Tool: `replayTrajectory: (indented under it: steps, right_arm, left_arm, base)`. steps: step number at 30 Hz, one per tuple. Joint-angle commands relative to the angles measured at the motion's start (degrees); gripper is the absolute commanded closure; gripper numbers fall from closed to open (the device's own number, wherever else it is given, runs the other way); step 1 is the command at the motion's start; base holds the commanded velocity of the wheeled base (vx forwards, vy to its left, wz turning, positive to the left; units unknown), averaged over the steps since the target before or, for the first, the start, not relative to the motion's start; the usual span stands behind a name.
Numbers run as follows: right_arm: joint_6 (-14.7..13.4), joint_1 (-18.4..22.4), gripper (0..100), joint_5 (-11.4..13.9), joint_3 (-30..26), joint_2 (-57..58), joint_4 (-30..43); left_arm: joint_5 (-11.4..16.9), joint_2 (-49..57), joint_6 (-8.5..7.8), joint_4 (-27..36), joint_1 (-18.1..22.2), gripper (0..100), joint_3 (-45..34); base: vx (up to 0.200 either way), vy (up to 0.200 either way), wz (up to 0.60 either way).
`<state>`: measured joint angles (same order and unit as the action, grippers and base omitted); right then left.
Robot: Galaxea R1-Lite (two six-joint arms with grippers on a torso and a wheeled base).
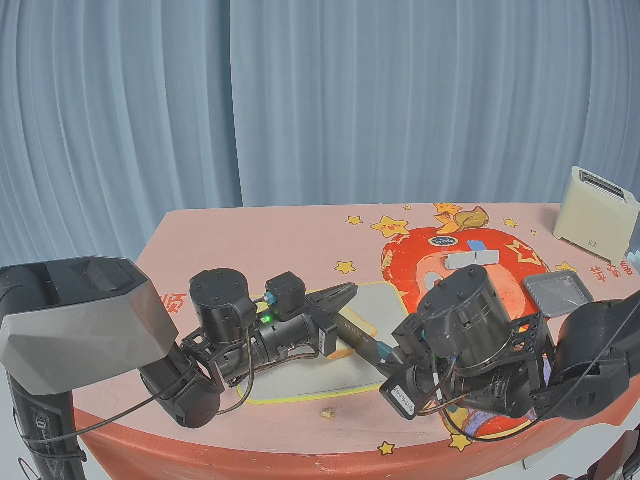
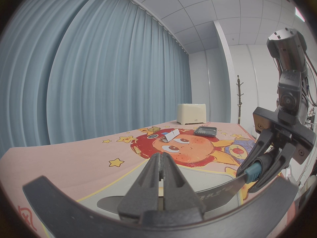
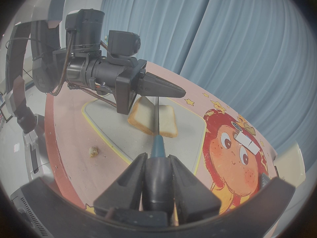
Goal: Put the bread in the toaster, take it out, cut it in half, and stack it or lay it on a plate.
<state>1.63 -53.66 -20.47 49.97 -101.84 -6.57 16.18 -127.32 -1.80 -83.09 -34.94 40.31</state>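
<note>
1. Table [image 1: 267,241]: pink with a cartoon print. The cutting board [image 1: 307,376] lies near its front edge.
2. Toaster [image 1: 595,213]: cream, upright, well apart from the board to its far right.
3. Left gripper [image 1: 350,290]: over the board's middle, fingers pressed together, tips above the bread. Cannot tell if they touch it.
4. Right gripper [image 3: 158,156]: at the board's right edge, pinching the knife by its handle.
5. Plate [image 1: 559,293]: grey and square, right of the board, between board and toaster.
6. Bread [image 3: 166,121]: one slice lying flat, mid-board.
7. Knife [image 3: 156,119]: blade on edge across the slice's middle. Cannot tell if it has cut through.
8. Crumb [image 1: 327,413]: on the table just off the board's front edge.
</note>
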Motion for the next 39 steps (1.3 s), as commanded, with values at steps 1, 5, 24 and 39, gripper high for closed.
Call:
replayTrajectory:
  steps: [1,5,24,39]
  right_arm:
    - [0.0,0.0,100,0.0,0.0,0.2,0.0]
    - [0.0,0.0,100,0.0,0.1,0.1,0.0]
    - [0.0,0.0,100,0.0,0.2,0.0,0.0]
    - [0.0,0.0,100,0.0,0.2,-0.1,0.0]
  left_arm:
    - [0.0,-1.0,-0.04,1.0,0.0,100,-0.3]
    - [0.0,-0.8,-0.04,0.9,0.0,100,-0.1]
    - [0.0,6.4,0.49,1.6,2.2,100,1.0]
    - [0.0,-0.4,0.13,1.6,1.9,100,0.5]
  base:
    - [0.000,0.000,0.00]
    - [0.000,0.000,0.00]
    - [0.000,0.000,0.00]
    - [0.000,0.000,0.00]
